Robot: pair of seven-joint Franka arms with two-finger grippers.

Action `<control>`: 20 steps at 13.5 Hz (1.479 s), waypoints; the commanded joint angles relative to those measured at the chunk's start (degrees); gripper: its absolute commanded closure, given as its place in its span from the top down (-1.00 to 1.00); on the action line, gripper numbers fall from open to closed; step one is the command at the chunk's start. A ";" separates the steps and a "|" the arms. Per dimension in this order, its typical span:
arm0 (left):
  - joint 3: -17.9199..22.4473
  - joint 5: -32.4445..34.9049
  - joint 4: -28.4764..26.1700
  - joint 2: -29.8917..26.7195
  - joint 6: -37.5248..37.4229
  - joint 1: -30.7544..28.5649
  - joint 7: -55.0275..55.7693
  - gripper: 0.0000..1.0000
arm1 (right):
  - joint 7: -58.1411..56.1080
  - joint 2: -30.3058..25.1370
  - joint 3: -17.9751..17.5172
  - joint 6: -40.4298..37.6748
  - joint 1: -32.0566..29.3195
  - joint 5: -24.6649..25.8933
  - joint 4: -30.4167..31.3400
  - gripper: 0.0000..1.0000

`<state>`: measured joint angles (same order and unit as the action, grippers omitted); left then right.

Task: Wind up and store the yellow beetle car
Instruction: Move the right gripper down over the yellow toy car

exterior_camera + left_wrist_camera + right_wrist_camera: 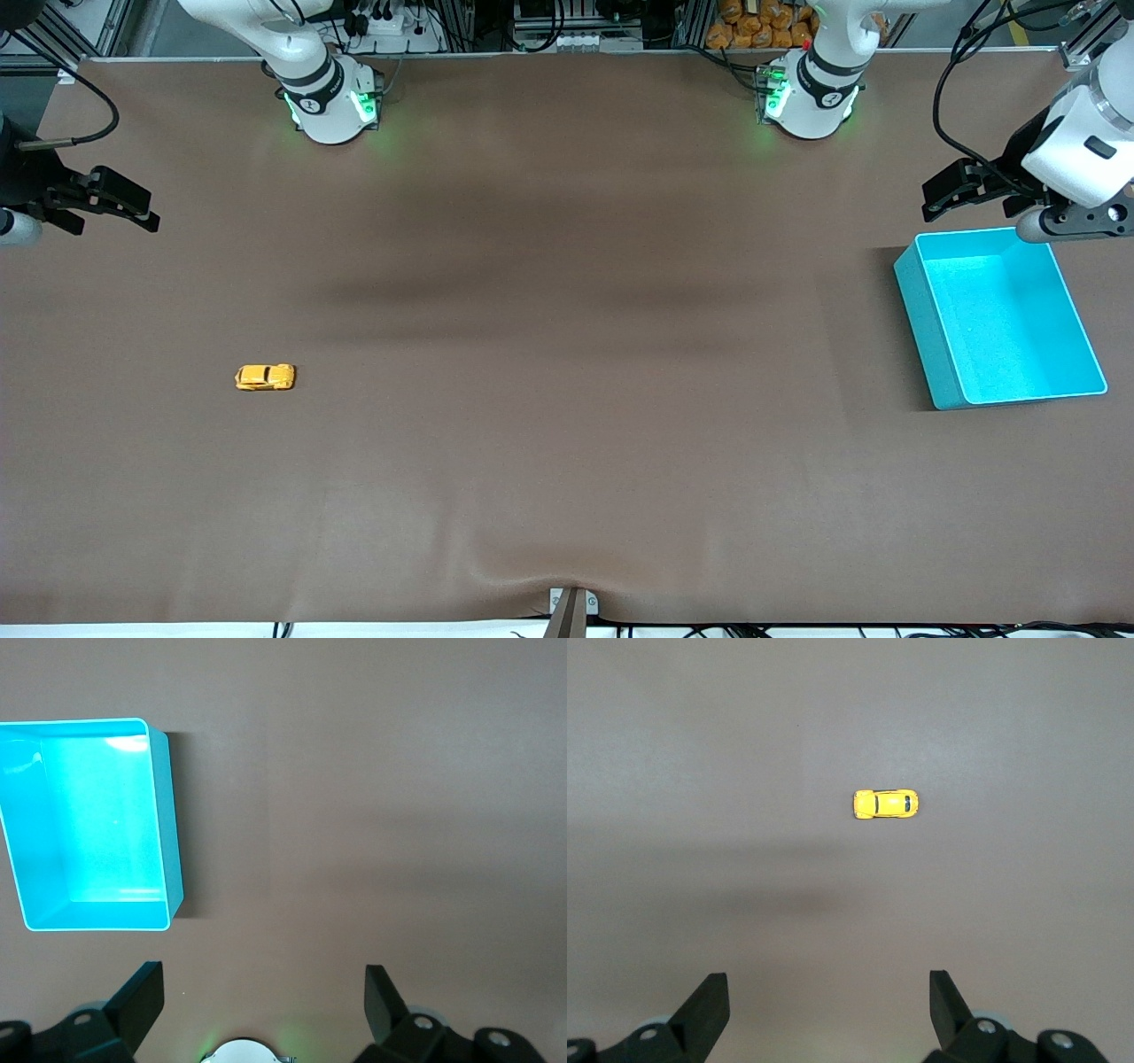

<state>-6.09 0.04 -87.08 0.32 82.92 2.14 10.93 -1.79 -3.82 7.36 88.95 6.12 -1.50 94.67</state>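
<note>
A: Start at the grippers. How do they stand?

B: The right gripper point(146, 215) hangs in the air over the bare table at the right arm's end, its two fingers point(704, 1010) spread wide apart with nothing between them. The left gripper point(941, 190) is up over the table at the left arm's end, just beside the turquoise bin point(912, 275), on the side of the bin toward the robots' bases. Its fingers point(142, 1001) are also parted and empty.

A: And the yellow beetle car?

B: The yellow beetle car point(265, 377) sits on its wheels on the brown table point(567, 354), toward the right arm's end and nearer to the front camera than the right arm's base. It lies lengthwise along the table. The right wrist view shows it from above point(886, 804), out ahead of that gripper's open fingers and well apart from them.

A: Where is the bin in relation to the car?

B: Well apart, at the left arm's end of the table. It stands upright with its open top up, and its turquoise floor shows bare in the left wrist view point(89, 815). Neither gripper touches the car or the bin
</note>
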 commanded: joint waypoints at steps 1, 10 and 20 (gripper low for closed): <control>0.12 0.05 0.51 -0.32 -0.30 0.06 -0.12 1.00 | -0.23 -0.23 0.11 0.34 0.12 0.09 0.16 1.00; 0.03 -0.13 -0.02 -0.59 -0.57 -0.03 0.41 1.00 | -17.06 6.62 0.11 8.93 1.17 0.88 3.39 1.00; 0.12 -0.74 -0.19 -0.15 -0.48 -0.21 0.40 1.00 | -63.64 14.88 0.11 24.86 2.40 1.23 14.49 1.00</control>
<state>-6.00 0.04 -87.35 0.32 82.84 2.17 11.06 -58.36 9.04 7.22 112.45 8.08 -1.02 109.29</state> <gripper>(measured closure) 0.000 0.000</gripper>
